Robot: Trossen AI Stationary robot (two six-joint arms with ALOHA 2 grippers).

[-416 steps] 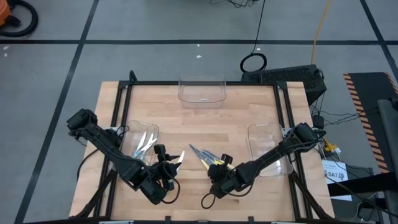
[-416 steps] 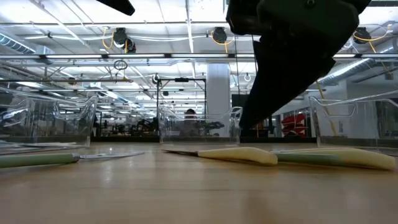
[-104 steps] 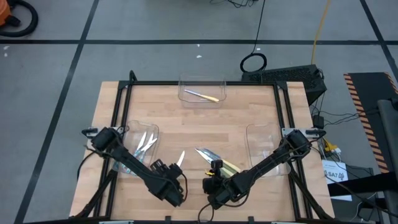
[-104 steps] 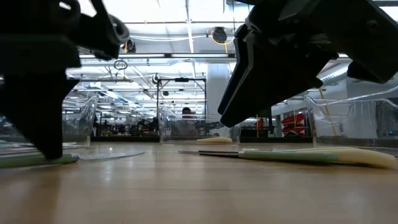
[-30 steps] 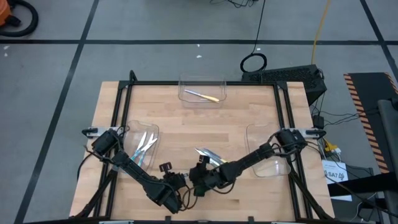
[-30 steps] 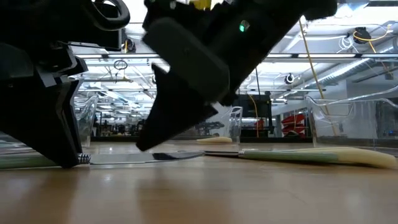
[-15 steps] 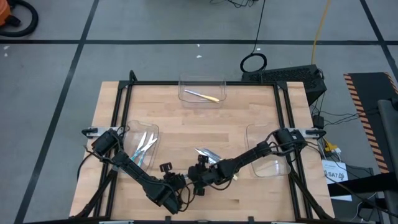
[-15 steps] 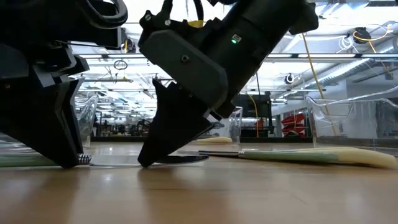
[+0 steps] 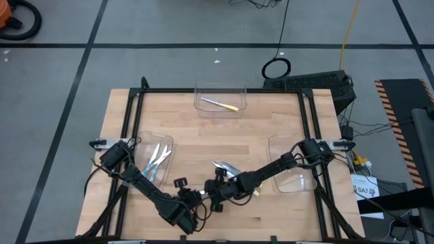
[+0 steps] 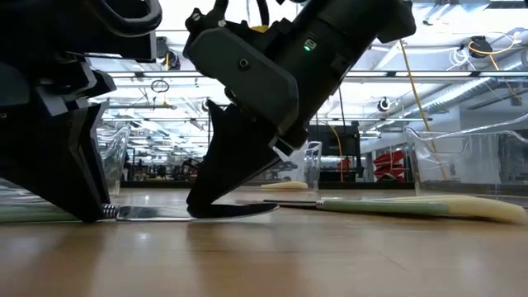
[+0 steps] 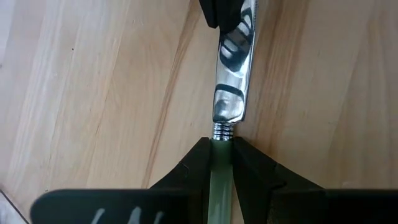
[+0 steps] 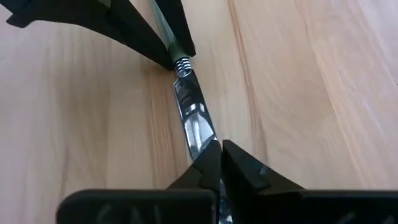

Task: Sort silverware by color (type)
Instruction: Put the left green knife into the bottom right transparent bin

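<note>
A knife with a pale green handle (image 11: 221, 171) and a shiny blade (image 11: 233, 81) lies on the wooden table near its front edge. Only my left gripper holds it. My left gripper (image 9: 195, 201) has the handle, and my right gripper (image 9: 214, 196) is shut over the blade's tip. In the low view my left gripper (image 10: 92, 213) stands on the left, my right gripper (image 10: 200, 211) to its right, with the blade (image 10: 157, 212) between them. In the high view the arms hide most of the knife. My left gripper pinches the green handle's blade end (image 11: 221, 155), just behind the ribbed collar, between its two fingers (image 11: 198, 167). The fingers slant steeply down and lie along the knife. The knife lies flat on the table. My right gripper has its two fingers (image 12: 242, 167) shut over the blade, not around it. It slants down from the opposite end and lies along the knife. The blade stays low on the table.
A clear bin (image 9: 220, 97) at the far edge holds a yellow-handled utensil (image 9: 219, 103). A left bin (image 9: 144, 146) holds several utensils; a right bin (image 9: 291, 166) stands by the right arm. More silverware (image 9: 227, 167) lies by the right arm; one pale handle (image 10: 412, 206) shows low.
My right gripper has sunk the last bit to the table, turned a little at the wrist, and shut over the blade's tip. My left gripper has kept its hold on the handle. The knife has stayed where it lay.
</note>
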